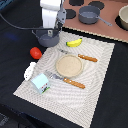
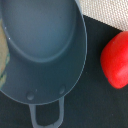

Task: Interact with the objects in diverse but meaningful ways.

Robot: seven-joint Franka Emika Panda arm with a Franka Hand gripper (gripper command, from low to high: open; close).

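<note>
The grey two-handled pot stands on the dark table just off the placemat's far corner. My gripper hangs right over it, its fingertips at the pot's rim; I cannot tell whether they are open or shut. The wrist view looks into the empty pot, one loop handle showing, with the red tomato beside it. The tomato lies close to the pot. The yellow banana, the white object with dark spots and the pale carton lie around the mat.
The striped placemat carries a round tan plate, a wooden-handled fork and a knife. A toy stove board at the back holds a grey saucepan and a bowl.
</note>
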